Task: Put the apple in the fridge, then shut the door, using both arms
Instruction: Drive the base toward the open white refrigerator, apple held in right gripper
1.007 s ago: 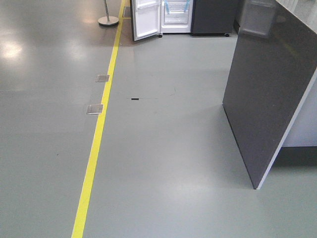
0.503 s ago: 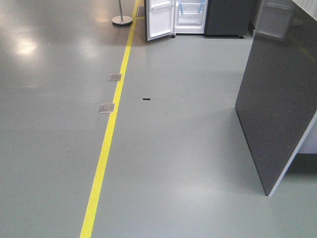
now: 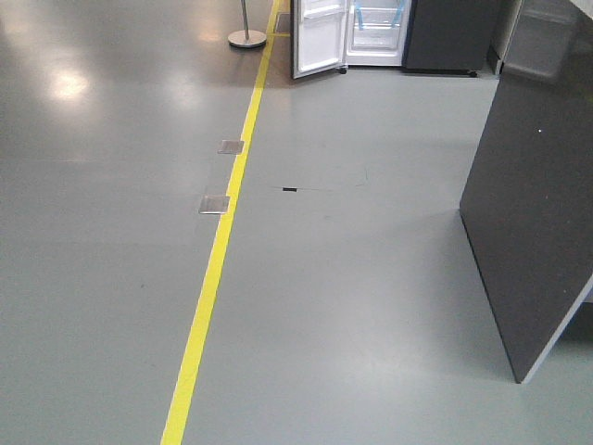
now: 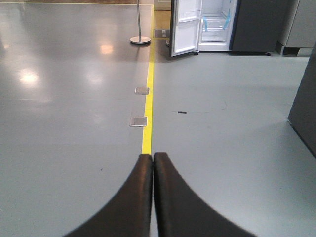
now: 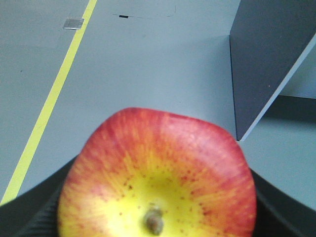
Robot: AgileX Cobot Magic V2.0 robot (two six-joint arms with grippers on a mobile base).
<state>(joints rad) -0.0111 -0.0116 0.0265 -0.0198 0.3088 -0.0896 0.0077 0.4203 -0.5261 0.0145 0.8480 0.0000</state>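
Apple [image 5: 158, 173], red over a yellow patch with its stem end toward the right wrist camera, fills the lower half of that view. It sits between the black fingers [image 5: 29, 212] of the right gripper [image 5: 158, 217], which press in on it from both sides, so the jaws stand about an apple's width apart.

Well away across the grey floor [image 3: 371, 306] stands the fridge [image 3: 445, 37], dark grey, its white interior [image 3: 375, 32] showing blue tape strips. The door [image 3: 320, 42] stands swung open to the left, its white inner face toward the cameras.

Bare floor lies between the robot and the fridge. A yellow line [image 3: 218, 269] runs along it toward the fridge's left side, with two small metal floor plates [image 3: 214, 204] touching its left edge and a short black mark [image 3: 290, 190] to its right. A post on a round base [image 3: 247, 38] stands left of the door. A dark grey counter panel [image 3: 537, 213] rises close on the right.

The left gripper [image 4: 152, 160] holds nothing; its curved fingers meet at the tips, pointing along the yellow line.
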